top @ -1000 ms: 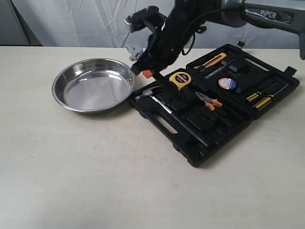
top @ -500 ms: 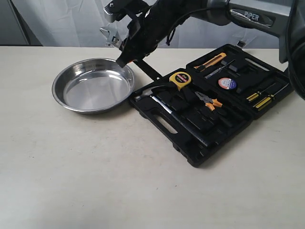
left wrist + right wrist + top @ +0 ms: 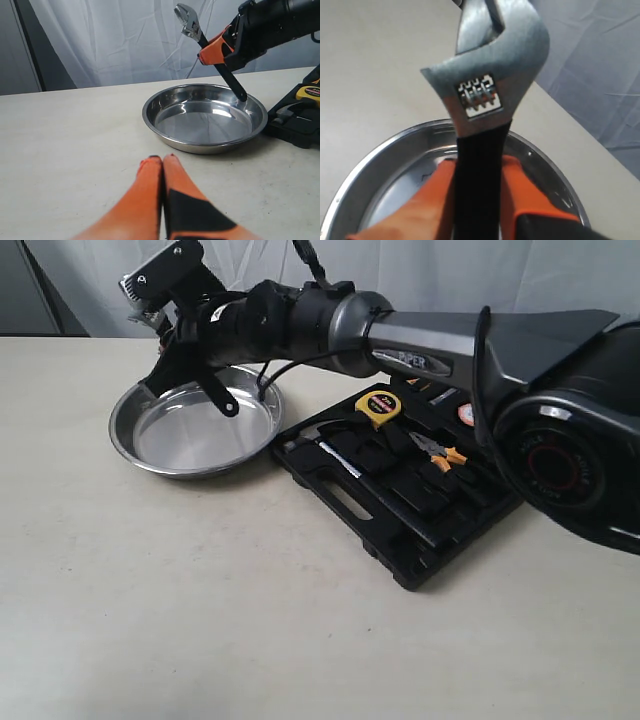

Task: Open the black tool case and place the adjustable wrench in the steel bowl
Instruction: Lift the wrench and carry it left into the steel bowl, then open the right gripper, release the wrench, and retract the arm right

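The black tool case (image 3: 385, 540) lies open on the right of the table, its lid half hidden behind my right arm. My right gripper (image 3: 188, 352) reaches across to the left and is shut on the adjustable wrench (image 3: 218, 398). The wrench hangs tilted over the steel bowl (image 3: 180, 435), silver head up and black handle end over the bowl's right side. In the right wrist view the orange fingers (image 3: 427, 200) clamp the wrench's handle (image 3: 480, 175) above the bowl (image 3: 370, 160). My left gripper (image 3: 162, 159) is shut and empty, well above the table in front of the bowl (image 3: 205, 117); there the wrench (image 3: 187, 22) shows too.
In the case's slots lie a claw hammer (image 3: 320, 440), a yellow tape measure (image 3: 378, 405) and orange-handled pliers (image 3: 432, 448). My right arm's thick body (image 3: 560, 450) covers the case's right side. A white curtain hangs behind the table.
My right gripper has carried the wrench leftward, from the case's far-left corner by the bowl's rim to over the bowl. The case and bowl have not moved.
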Motion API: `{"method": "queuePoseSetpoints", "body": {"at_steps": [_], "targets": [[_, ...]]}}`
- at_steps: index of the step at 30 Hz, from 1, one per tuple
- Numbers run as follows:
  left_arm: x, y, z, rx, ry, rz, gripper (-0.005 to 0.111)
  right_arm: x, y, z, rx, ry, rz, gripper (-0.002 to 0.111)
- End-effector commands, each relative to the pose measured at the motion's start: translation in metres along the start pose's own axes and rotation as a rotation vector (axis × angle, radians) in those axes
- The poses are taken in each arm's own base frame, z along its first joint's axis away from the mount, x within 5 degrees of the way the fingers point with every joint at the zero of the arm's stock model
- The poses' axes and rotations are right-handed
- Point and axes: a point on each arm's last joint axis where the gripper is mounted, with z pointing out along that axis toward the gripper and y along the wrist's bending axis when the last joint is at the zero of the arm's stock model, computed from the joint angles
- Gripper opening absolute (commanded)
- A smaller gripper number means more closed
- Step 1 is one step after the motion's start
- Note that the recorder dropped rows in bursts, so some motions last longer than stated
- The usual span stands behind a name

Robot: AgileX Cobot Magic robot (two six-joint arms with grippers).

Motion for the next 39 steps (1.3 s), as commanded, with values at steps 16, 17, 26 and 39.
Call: {"method": "queuePoseSetpoints", "body": {"at_steps": [16,17,26,39], "targets": [[0.001,0.0,0.0,0.005,0.001,0.006,0.0,0.035,0.007,0.027,-0.004,0.043,0.1,0.008],[0.001,0.0,0.0,0.005,0.001,0.006,0.0,0.035,0.008,0.027,-0.013,0.052,0.1,0.014],[0.001,0.0,0.0,0.005,0.001,0.006,0.0,0.037,0.009,0.027,-0.028,0.064,0.114,0.036],[0.001,0.0,0.0,0.005,0.001,0.006,0.0,-0.053,0.005,-0.054,-0.148,-0.008,0.094,0.0]]}}
